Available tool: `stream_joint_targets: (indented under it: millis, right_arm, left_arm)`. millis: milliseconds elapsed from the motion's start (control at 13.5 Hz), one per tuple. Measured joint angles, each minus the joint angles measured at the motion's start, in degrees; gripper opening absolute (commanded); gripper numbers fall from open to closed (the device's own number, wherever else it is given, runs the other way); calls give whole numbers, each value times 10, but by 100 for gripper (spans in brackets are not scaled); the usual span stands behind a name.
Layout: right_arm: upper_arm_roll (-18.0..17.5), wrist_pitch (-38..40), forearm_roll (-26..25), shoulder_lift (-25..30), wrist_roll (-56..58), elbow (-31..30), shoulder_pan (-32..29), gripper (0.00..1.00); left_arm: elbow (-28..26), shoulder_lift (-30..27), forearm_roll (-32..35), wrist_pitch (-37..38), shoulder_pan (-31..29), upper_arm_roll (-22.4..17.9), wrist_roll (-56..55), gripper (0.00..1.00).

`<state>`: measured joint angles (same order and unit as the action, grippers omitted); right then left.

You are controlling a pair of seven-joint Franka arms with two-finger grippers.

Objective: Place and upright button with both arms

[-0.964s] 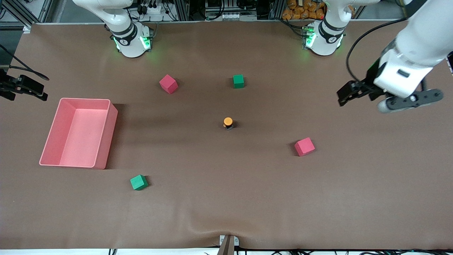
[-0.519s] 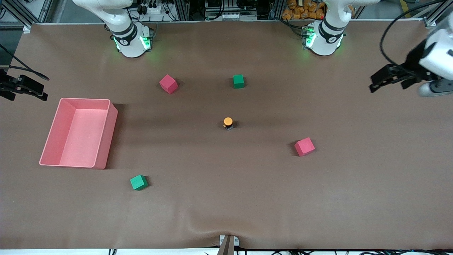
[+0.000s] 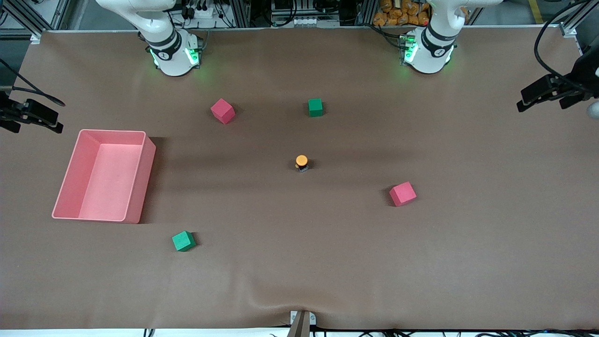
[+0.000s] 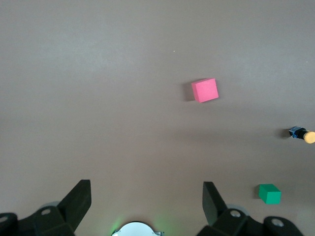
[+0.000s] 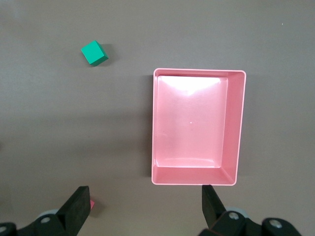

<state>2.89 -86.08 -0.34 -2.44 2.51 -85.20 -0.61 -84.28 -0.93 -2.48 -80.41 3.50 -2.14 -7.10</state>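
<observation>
The button (image 3: 302, 162) stands upright near the table's middle, its orange cap on top of its black body. It also shows at the edge of the left wrist view as the button (image 4: 302, 134). My left gripper (image 3: 526, 100) hangs open and empty over the left arm's end of the table, well away from the button. In its own view the left gripper (image 4: 146, 201) has bare table and part of a white robot base between its fingers. My right gripper (image 3: 51, 119) waits open over the right arm's end, beside the bin. The right gripper (image 5: 145, 206) holds nothing.
A pink bin (image 3: 140, 187), also seen as the bin (image 5: 197, 73), sits empty toward the right arm's end. A red cube (image 3: 222, 111) and a green cube (image 3: 315, 107) lie farther from the camera than the button. Another red cube (image 3: 402, 194) and green cube (image 3: 183, 241) lie nearer.
My left arm has drawn back toward its own end of the table, away from the button, with its gripper still open. The right arm and the button have not moved.
</observation>
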Motion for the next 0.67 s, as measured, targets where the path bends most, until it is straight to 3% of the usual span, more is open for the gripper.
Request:
stream_joint_targets:
  millis: [668]
  right_arm:
    - [0,0,0,0,0,0,0,100]
  left_arm:
    - [-16,-4,0,-1,-4,-18,18,100]
